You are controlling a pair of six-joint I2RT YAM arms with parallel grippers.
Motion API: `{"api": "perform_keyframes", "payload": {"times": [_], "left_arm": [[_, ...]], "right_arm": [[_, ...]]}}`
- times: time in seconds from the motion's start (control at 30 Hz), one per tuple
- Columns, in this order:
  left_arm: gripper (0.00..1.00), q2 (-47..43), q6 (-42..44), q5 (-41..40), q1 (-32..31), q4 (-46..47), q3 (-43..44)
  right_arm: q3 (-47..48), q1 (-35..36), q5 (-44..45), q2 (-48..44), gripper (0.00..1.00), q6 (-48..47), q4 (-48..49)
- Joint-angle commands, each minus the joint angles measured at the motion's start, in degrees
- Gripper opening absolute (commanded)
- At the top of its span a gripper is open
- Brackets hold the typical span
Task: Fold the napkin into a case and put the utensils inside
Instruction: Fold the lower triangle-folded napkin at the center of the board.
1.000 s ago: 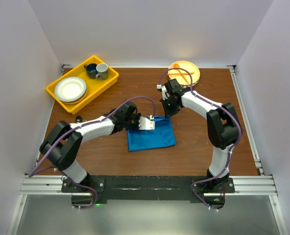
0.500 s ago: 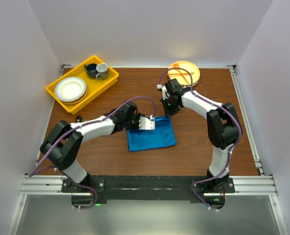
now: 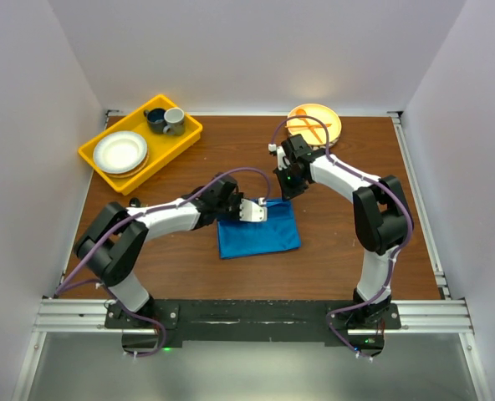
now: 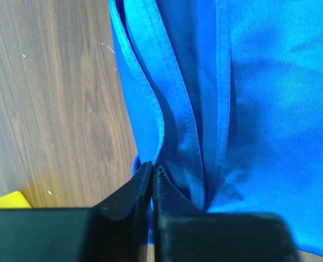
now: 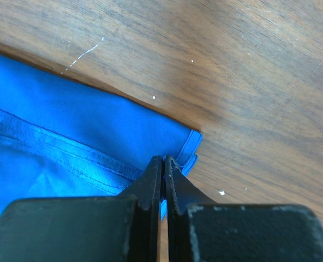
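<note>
The bright blue napkin (image 3: 258, 231) lies folded in a rough rectangle at the table's middle. My left gripper (image 3: 261, 209) is at its far edge, shut on a hemmed fold of the napkin (image 4: 172, 109), pinched at the fingertips (image 4: 152, 167). My right gripper (image 3: 286, 191) is at the napkin's far right corner, shut on that corner of the napkin (image 5: 96, 131), pinched at the tips (image 5: 163, 160). The metal spoon and fork are not in view.
A yellow tray (image 3: 189, 134) at the back left holds white plates (image 3: 119, 152) and two cups (image 3: 165, 119). A pale yellow plate (image 3: 331, 127) with an orange plastic fork and spoon stands at the back right. A small dark object (image 3: 135, 201) lies at the left.
My left gripper has shifted slightly to the right along the napkin's far edge. The right arm has not moved.
</note>
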Motion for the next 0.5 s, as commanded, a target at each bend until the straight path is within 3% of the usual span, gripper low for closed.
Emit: {"api": "perform_keyframes", "payload": {"times": [0.0,0.13,0.47], "left_arm": [[0.00,-0.36,0.89,0.93,-0.26,0.87,1.43],[0.00,-3.08,1.68,4.97,-0.26,-2.11,1.60],[0.00,-7.40,2.13,9.64,-0.35,-5.99,0.46]], "right_arm": [[2.46,-0.12,-0.81,-1.41,0.00,-0.63,-0.35],[2.81,-0.12,-0.72,-1.49,0.03,-0.63,-0.79],[5.97,-1.26,-1.60,-4.30,0.46,-2.13,-4.83]]}}
